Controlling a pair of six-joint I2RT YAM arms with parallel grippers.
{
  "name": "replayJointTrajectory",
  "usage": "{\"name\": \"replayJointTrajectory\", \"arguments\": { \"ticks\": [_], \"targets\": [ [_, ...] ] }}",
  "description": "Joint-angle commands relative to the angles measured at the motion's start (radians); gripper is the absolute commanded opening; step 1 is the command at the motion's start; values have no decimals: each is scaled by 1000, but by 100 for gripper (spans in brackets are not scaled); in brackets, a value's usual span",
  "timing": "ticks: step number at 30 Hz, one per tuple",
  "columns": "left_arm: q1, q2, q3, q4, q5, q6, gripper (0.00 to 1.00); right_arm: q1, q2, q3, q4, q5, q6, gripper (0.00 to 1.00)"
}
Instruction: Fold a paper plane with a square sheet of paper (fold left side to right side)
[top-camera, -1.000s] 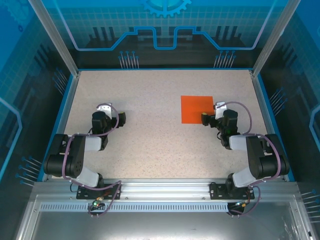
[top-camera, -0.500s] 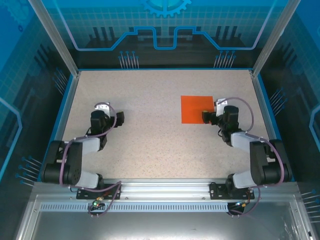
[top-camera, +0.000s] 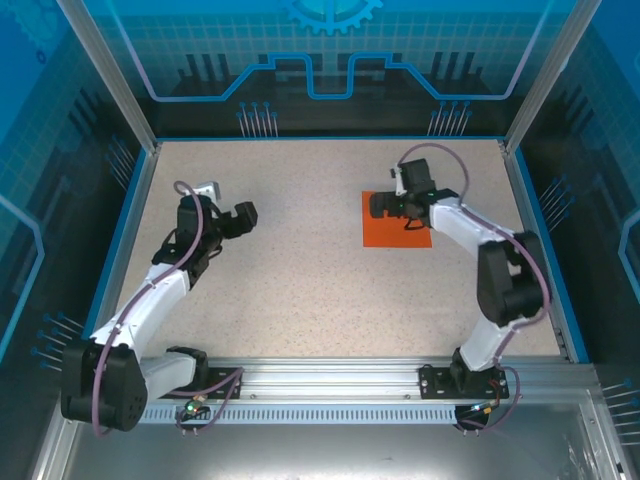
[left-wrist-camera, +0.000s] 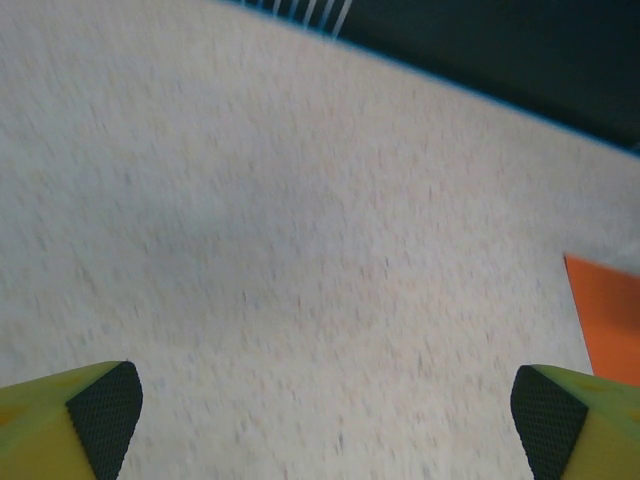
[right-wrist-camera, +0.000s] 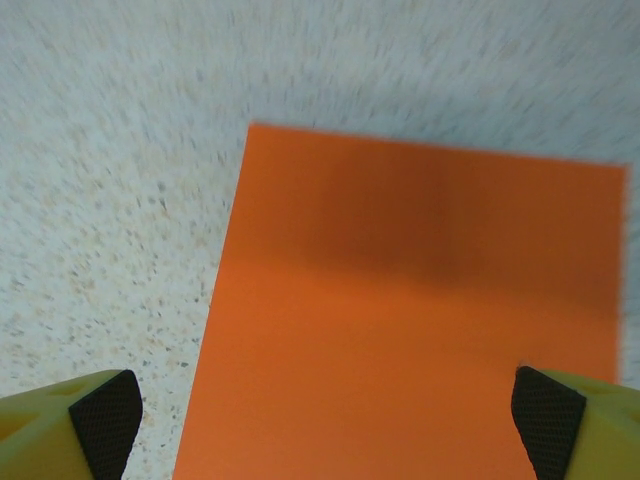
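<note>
The square sheet of paper (top-camera: 395, 236) is bright orange and lies flat and unfolded on the speckled table, right of centre. My right gripper (top-camera: 384, 207) hovers over the sheet's far left part with its jaws wide open. In the right wrist view the sheet (right-wrist-camera: 420, 320) spreads between the two fingertips of that gripper (right-wrist-camera: 328, 425), with nothing pinched. My left gripper (top-camera: 242, 216) is open over bare table well to the left of the sheet. Its wrist view shows the gripper (left-wrist-camera: 328, 415) above speckled surface and a corner of the sheet (left-wrist-camera: 612, 325) at the right edge. The paper plane is out of view.
The speckled table (top-camera: 300, 270) is ringed by a blue rim and dark blue walls (top-camera: 330, 110). An aluminium rail (top-camera: 330, 378) carrying both arm bases runs along the near edge. Wide bare surface lies between the two grippers.
Both arms have stretched out from their folded poses. The right gripper moved from the sheet's right edge up and left over the sheet. The left gripper shifted slightly farther and rose.
</note>
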Motion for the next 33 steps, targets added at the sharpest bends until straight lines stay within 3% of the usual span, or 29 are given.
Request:
{"name": "replayJointTrajectory", "arguments": {
  "ticks": [1, 9, 21, 27, 33],
  "targets": [
    [-24, -17, 16, -148, 59, -76, 99, 6, 86, 86, -166, 60, 79, 99],
    [-40, -46, 1, -175, 57, -84, 99, 5, 269, 202, -218, 72, 122, 99],
    [-42, -42, 27, -200, 54, -84, 99, 76, 232, 100, -247, 54, 177, 99],
    [-41, -23, 36, -208, 56, -88, 99, 171, 192, 11, -233, 9, 283, 99],
    [-42, 1, 49, -211, 69, -96, 99, 338, 201, -10, -263, 8, 350, 99]
  ]
}}
